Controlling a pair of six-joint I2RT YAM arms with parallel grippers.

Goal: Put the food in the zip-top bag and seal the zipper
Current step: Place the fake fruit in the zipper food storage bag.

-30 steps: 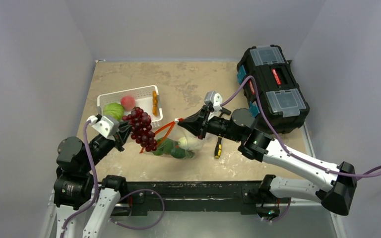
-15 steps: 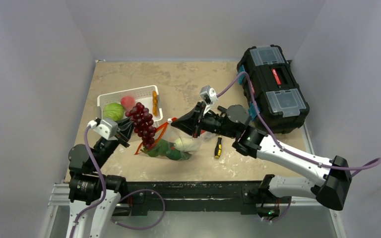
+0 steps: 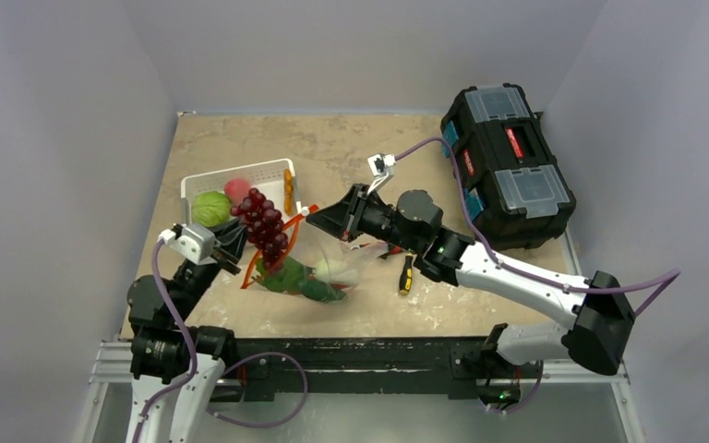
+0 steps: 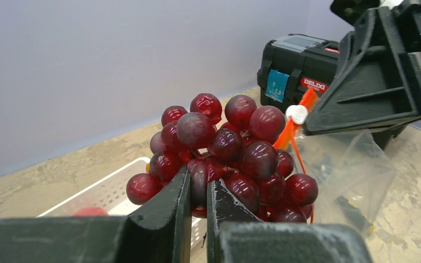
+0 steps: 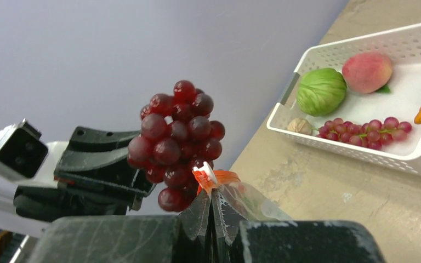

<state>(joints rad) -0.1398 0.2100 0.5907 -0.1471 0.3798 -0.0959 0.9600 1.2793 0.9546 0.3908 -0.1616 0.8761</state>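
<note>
My left gripper [image 3: 238, 236] [image 4: 199, 176] is shut on a bunch of dark red grapes [image 3: 263, 221] [image 4: 235, 148] and holds it in the air beside the bag's mouth. My right gripper [image 3: 309, 212] [image 5: 212, 194] is shut on the end of the red-orange zipper [image 3: 252, 269] [image 5: 225, 176], by its white slider, and lifts that corner of the clear zip-top bag [image 3: 337, 268] [image 5: 252, 205]. Leafy greens [image 3: 295, 277] lie inside the bag. A green cabbage [image 3: 210, 208] [image 5: 321, 90], a pink peach [image 3: 236, 189] [image 5: 367, 71] and a knobbly orange-brown food item rest in the white basket [image 3: 240, 171].
A black toolbox [image 3: 508, 161] [image 4: 290, 71] stands at the back right. A yellow-handled screwdriver [image 3: 406, 274] lies right of the bag under my right arm. The basket [image 5: 356, 41] also holds a smaller grape bunch [image 5: 362, 134] and a nut [image 5: 299, 127].
My right gripper has pulled the bag's zipper corner left, dragging the bag leftward. My left gripper has kept the grapes at about the same height.
</note>
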